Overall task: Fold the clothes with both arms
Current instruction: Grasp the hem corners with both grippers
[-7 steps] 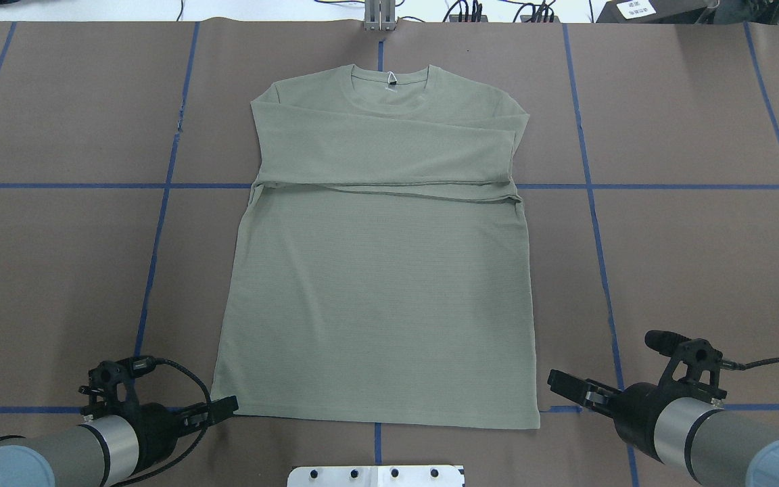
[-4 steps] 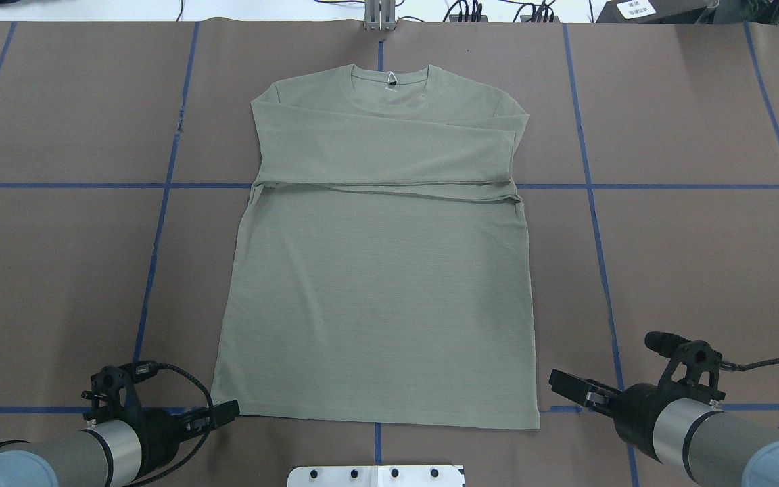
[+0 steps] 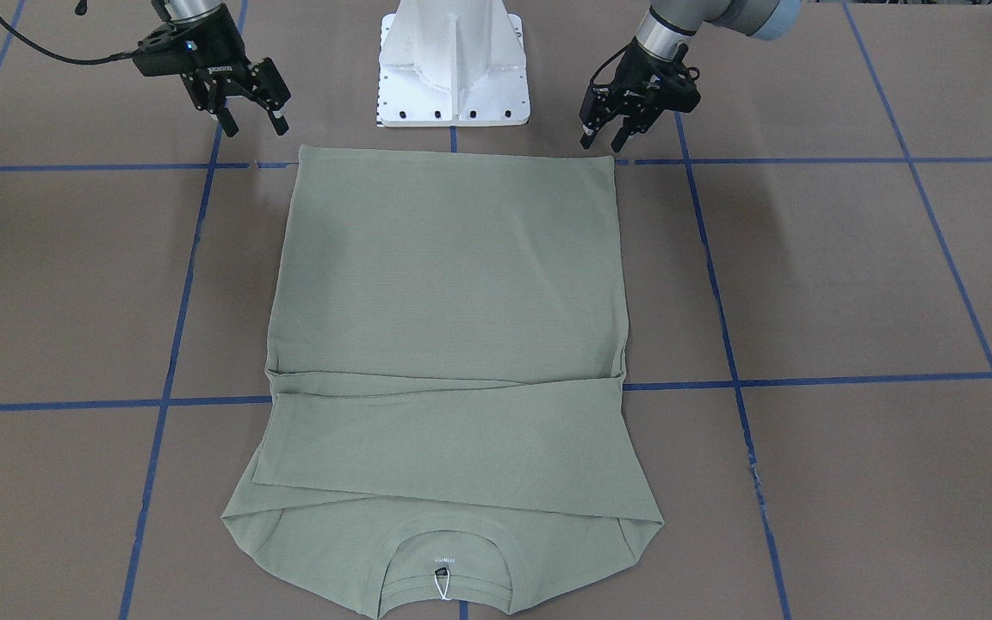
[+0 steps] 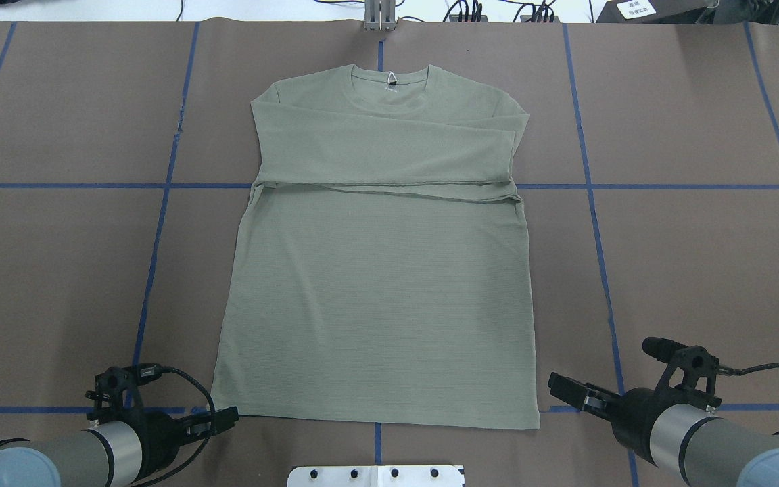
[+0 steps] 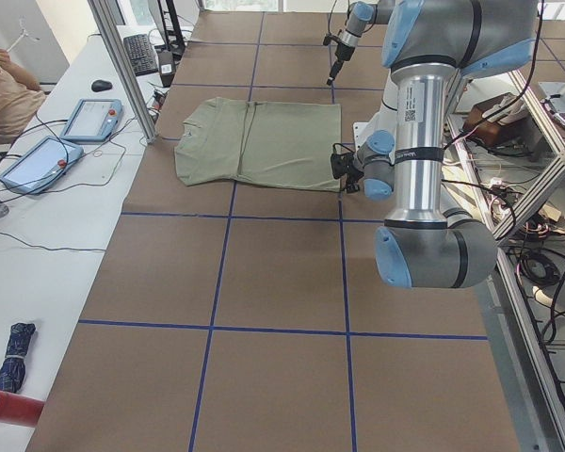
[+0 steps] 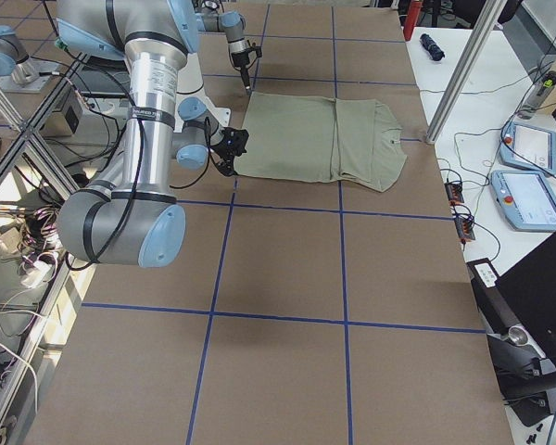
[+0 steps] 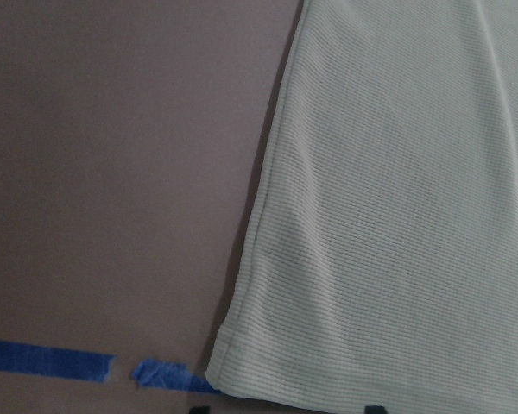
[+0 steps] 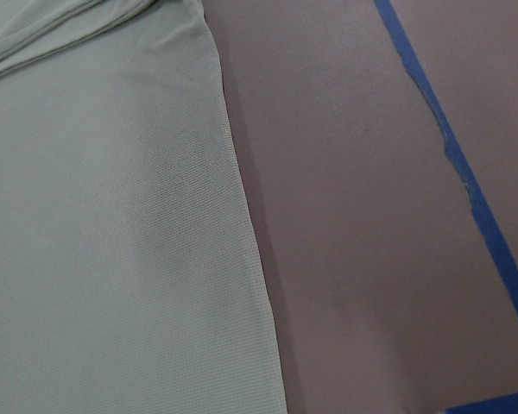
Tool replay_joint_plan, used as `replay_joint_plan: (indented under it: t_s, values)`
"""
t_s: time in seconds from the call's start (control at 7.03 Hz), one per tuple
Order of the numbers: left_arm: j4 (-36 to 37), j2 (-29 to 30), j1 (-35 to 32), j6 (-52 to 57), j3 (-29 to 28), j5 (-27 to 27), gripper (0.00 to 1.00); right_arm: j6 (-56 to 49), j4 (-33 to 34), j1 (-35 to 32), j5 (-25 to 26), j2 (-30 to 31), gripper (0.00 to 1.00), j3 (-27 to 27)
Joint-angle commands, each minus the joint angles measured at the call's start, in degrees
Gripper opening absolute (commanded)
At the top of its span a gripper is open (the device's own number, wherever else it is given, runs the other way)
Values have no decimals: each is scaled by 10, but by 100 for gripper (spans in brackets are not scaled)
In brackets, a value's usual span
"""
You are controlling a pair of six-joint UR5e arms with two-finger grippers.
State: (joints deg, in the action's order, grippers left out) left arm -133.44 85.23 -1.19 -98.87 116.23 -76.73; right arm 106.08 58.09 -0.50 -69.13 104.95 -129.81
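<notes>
1. Shirt (image 4: 376, 284): lies flat at centre of the surface (image 4: 700, 237), collar (image 4: 389, 84) at the far side from the robot, hem (image 4: 376, 421) nearest the pedestal base (image 3: 453, 60). Cloth looks smooth, no bunching seen.

2. Sleeves (image 4: 389, 155): both laid across the chest, overlapping in one band below the collar. I read the sleeve fold as done.

3. Body: full length, not yet folded. Hem corners lie flat on the surface. Left corner (image 7: 220, 375) sits just beside a blue tape line (image 7: 47, 362) in the left wrist view.

4. Left hand (image 3: 601, 142): jaws apart, nothing held, just outside the hem's left corner, not touching cloth as far as I can tell.

5. Right hand (image 3: 255, 127): jaws apart, nothing held, near the hem's right corner with a clear gap to the cloth.

6. Status, my est.: approx. halfway at most. Remaining: grip both hem corners, carry hem toward the collar over the sleeve band, then any further fold req'd.

7. Caution: the two grips should be matched, or the hem may land skewed.
</notes>
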Motion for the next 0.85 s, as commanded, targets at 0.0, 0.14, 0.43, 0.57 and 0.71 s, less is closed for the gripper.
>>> replay_joint_plan:
  t_s: [0.0, 0.14, 0.43, 0.57, 0.71]
  values:
    - [0, 1, 0, 3, -10, -1, 67, 6, -3, 10, 19, 0, 99, 9]
    - [0, 1, 0, 7, -8, -2, 67, 11, -3, 12, 19, 0, 99, 9]
    - [0, 2, -5, 7, -8, -2, 60, 11, -3, 13, 19, -1, 99, 9]
    - [0, 2, -8, 7, -7, -2, 59, 11, -3, 13, 19, -1, 99, 9]
    - [0, 2, -10, 13, -8, -2, 59, 11, -3, 14, 19, -1, 99, 8]
